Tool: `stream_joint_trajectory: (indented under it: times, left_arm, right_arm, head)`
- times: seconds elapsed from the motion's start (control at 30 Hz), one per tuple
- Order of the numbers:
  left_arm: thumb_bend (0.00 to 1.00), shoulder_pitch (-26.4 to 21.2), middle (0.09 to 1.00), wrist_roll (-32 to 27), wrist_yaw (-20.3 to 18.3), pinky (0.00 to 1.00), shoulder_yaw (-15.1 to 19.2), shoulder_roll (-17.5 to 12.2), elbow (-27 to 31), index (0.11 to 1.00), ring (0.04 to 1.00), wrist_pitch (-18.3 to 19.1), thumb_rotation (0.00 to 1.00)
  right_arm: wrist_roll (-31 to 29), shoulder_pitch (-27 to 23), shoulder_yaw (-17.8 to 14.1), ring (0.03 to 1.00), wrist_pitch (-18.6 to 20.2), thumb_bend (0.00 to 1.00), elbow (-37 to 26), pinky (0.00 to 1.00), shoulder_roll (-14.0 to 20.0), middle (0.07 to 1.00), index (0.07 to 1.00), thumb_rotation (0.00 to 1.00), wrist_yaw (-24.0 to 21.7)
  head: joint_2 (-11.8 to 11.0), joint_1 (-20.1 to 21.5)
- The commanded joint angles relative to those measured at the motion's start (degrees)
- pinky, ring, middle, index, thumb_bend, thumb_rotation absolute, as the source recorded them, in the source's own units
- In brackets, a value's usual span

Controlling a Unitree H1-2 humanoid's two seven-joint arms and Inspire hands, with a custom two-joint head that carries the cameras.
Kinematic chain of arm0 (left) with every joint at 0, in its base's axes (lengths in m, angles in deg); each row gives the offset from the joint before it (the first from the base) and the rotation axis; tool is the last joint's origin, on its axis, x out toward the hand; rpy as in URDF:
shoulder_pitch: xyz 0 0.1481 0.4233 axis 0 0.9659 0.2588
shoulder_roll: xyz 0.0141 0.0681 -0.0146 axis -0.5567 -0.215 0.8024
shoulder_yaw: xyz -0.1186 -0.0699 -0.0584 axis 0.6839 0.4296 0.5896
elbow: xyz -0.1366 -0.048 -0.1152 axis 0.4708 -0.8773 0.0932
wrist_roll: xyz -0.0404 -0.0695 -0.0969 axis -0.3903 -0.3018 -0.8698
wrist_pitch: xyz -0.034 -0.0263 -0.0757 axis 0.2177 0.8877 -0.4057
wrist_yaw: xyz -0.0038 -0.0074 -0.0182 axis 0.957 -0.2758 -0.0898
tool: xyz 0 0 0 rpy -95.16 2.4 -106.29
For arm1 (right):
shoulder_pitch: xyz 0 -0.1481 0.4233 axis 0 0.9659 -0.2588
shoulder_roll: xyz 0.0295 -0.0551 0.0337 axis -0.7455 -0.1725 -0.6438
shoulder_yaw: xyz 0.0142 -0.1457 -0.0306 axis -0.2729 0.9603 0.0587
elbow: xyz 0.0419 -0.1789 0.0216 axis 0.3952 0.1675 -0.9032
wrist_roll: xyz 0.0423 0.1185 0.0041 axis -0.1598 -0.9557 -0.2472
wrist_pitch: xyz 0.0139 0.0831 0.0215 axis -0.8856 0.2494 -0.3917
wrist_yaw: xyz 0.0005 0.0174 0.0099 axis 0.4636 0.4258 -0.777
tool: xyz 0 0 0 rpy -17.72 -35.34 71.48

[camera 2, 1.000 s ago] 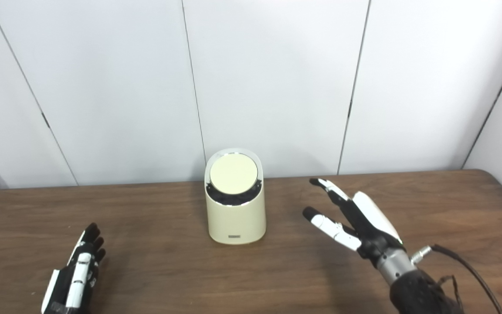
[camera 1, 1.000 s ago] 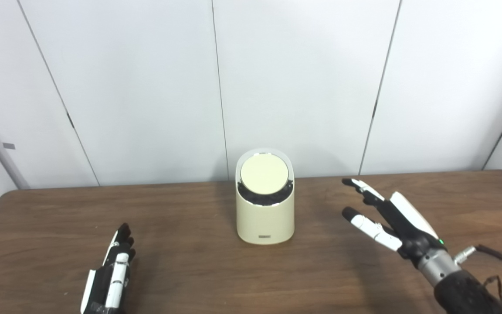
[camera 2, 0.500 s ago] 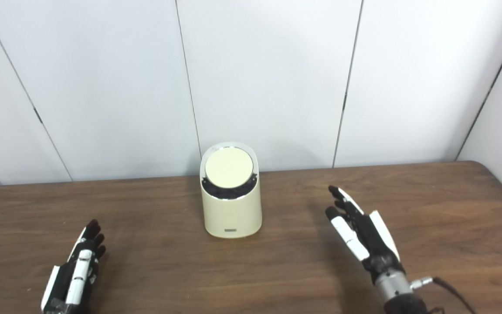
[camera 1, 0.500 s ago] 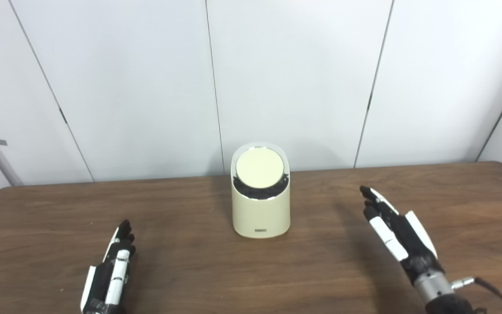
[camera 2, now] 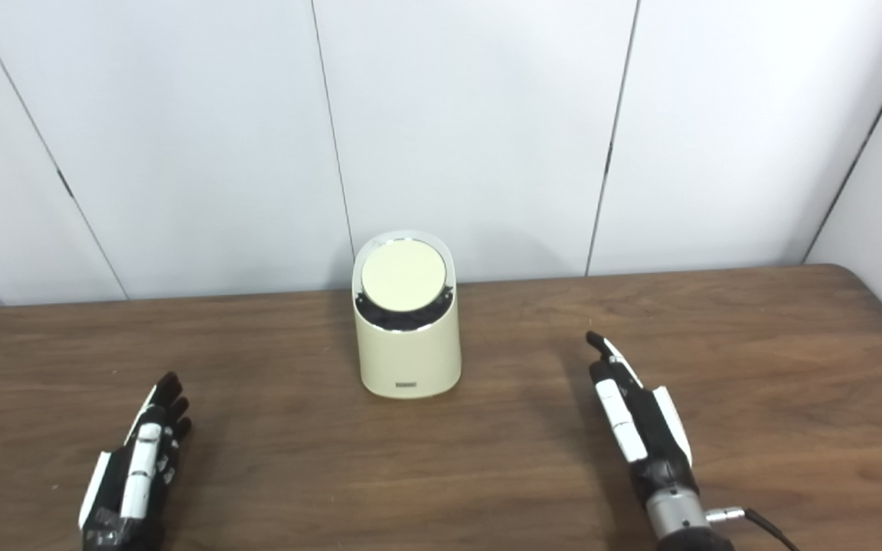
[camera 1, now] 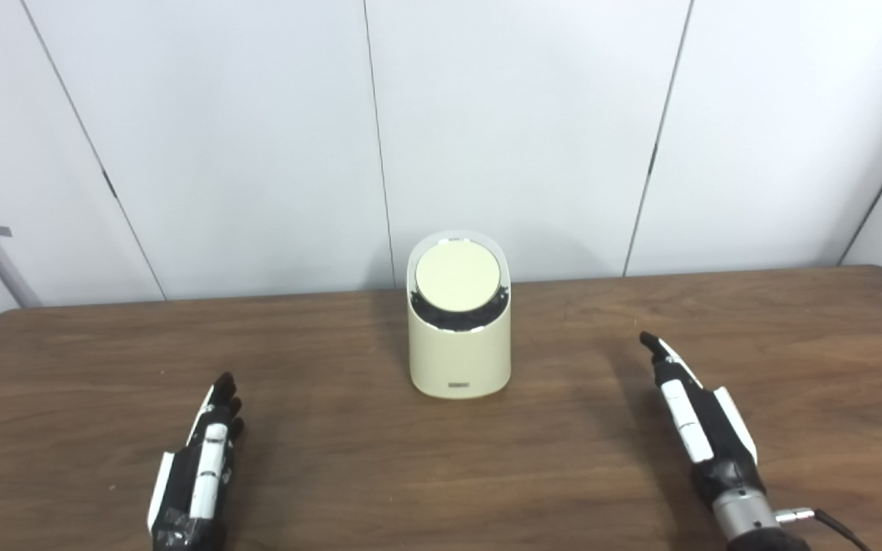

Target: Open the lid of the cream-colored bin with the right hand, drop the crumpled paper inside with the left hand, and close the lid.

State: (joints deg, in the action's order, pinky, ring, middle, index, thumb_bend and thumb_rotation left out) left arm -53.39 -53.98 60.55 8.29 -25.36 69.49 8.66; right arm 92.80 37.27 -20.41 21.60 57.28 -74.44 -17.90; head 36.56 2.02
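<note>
I see left robot hand [camera 1: 194, 467] spread, empty | right robot hand [camera 1: 697, 425] spread, empty | cream-colored bin [camera 1: 458, 348] ahead between them, lid [camera 1: 457, 277] shut

The bin [camera 1: 458, 348] is the only thing standing on the table [camera 1: 563, 474], in the middle toward the far edge, just in front of the wall [camera 1: 525, 115]. My left hand [camera 1: 194, 474] and my right hand [camera 1: 697, 428] hover above the table on either side, well apart from it, with bare wood between each hand and the bin. Above its closed lid [camera 1: 458, 278] the air is clear.
</note>
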Motion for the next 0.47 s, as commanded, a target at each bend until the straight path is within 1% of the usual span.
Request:
stream_joint_trajectory:
  times: [0.0, 0.13, 0.3, 0.43]
  left_arm:
    - [0.48, 1.3, 1.000, -0.4, -0.2, 1.00, -0.3, 0.6, -0.3, 0.995, 1.000, -0.8, 0.91]
    - [0.49, 1.3, 1.000, -0.4, -0.3, 1.00, -0.4, 0.6, 0.1, 0.998, 1.000, -0.7, 0.94]
    - [0.49, 1.4, 1.000, -0.6, -0.2, 1.00, -0.5, 0.7, 0.6, 0.999, 1.000, -0.1, 0.95]
    - [0.52, 1.4, 0.997, -1.0, 0.1, 1.00, -0.1, 1.0, 0.9, 0.988, 1.000, 0.1, 0.93]
  right_arm:
    - [-1.1, -1.0, -0.3, 0.996, -3.1, 0.57, -0.9, 1.00, 0.3, 0.985, 0.931, 1.00, 0.6]
    - [-1.8, -1.0, -0.5, 0.994, -3.6, 0.55, -0.4, 0.99, 0.7, 0.986, 0.941, 1.00, 0.7]
    - [-2.8, -1.0, -0.5, 0.996, -3.6, 0.60, 0.1, 1.00, 1.1, 0.991, 0.955, 1.00, 0.4]
    - [-4.1, -1.1, -0.6, 0.996, -4.1, 0.61, 0.8, 1.00, 1.4, 0.996, 0.966, 1.00, 0.0]
  head:
    - [0.4, -0.4]
    - [1.6, -1.3]
    - [2.3, -1.8]
    - [2.8, -2.1]
